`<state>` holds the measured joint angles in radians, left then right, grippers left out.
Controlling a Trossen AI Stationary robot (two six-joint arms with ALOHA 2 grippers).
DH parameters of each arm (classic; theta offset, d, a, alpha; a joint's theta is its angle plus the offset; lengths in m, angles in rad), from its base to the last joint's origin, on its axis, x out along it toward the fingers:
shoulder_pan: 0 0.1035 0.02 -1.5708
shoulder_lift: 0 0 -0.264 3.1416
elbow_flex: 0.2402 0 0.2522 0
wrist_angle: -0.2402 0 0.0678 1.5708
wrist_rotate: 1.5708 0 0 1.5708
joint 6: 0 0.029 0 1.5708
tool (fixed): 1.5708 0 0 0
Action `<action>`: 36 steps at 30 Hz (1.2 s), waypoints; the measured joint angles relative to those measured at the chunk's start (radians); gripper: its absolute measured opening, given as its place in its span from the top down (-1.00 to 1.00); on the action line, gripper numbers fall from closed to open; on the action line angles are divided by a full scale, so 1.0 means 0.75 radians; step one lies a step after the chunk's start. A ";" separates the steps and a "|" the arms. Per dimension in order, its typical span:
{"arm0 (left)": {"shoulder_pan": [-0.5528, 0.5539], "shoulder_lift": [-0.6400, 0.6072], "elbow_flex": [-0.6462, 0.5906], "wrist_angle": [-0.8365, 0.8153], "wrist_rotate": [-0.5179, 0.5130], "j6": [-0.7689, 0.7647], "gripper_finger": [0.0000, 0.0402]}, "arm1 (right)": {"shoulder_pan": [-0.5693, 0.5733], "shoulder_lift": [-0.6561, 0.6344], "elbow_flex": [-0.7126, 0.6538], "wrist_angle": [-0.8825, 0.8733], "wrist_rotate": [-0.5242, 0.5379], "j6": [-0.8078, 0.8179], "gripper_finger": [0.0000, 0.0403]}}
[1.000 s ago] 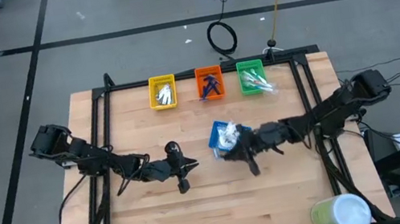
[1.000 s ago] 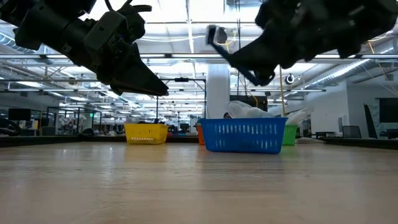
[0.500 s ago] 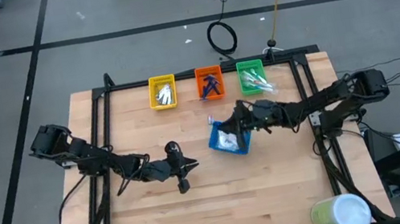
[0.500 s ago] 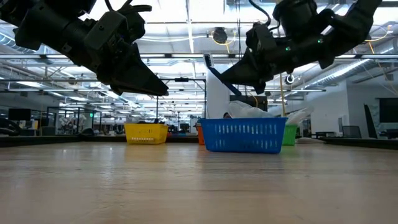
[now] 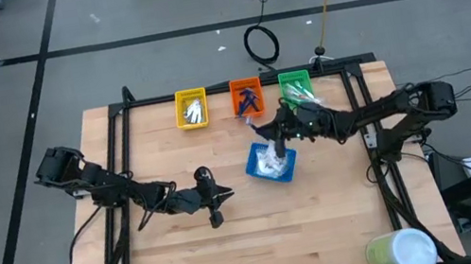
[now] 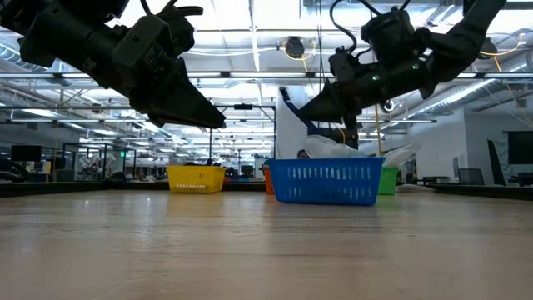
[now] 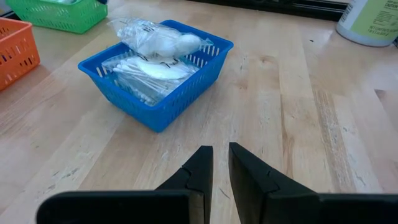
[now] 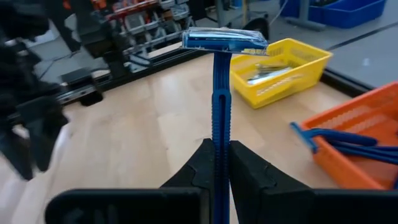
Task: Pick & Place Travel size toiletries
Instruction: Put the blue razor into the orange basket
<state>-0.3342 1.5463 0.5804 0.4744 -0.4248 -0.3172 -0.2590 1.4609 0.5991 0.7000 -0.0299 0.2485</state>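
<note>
My right gripper point(image 5: 268, 129) hangs above the far edge of the blue tray point(image 5: 272, 164), just short of the orange tray point(image 5: 247, 98), shut on a dark blue razor point(image 8: 221, 93). Its head point(image 8: 225, 40) stands above the fingers. More blue razors point(image 8: 348, 146) lie in the orange tray. The blue tray point(image 7: 158, 74) holds clear packets of white sticks point(image 7: 155, 59). My left gripper point(image 5: 214, 200) hovers over the table's left middle, slightly open, nothing between its fingers point(image 7: 193, 177). My right gripper pinches the razor's handle point(image 8: 221, 146) between its two fingers, at the handle's lower part. The fingers lie nearly level and point toward the table's left and far side. The razor leans, head up, lifted clear of trays and table.
A yellow tray point(image 5: 191, 109) with silvery packets and a green tray point(image 5: 297, 91) flank the orange one along the far edge. A big pale green-and-white cylinder point(image 5: 399, 251) stands at the near right corner. Bare wood lies across the near half.
My right gripper has swung with the razor from the near side of the blue tray toward the table's far edge, passing over the blue tray toward the orange one, staying shut on the razor, which stays leaning, head up.
</note>
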 joint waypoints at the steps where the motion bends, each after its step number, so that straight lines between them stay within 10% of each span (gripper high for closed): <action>1: 0.000 0.000 0.000 0.000 0.000 0.000 0.75 | -0.011 0.000 0.000 0.001 0.001 0.001 0.91; 36: 0.000 0.000 0.000 -0.001 0.000 -0.002 0.75 | -0.309 0.001 0.001 -0.023 0.074 -0.004 0.91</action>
<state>-0.3342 1.5463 0.5804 0.4738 -0.4248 -0.3183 -0.4907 1.4612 0.5999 0.6829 0.0254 0.2459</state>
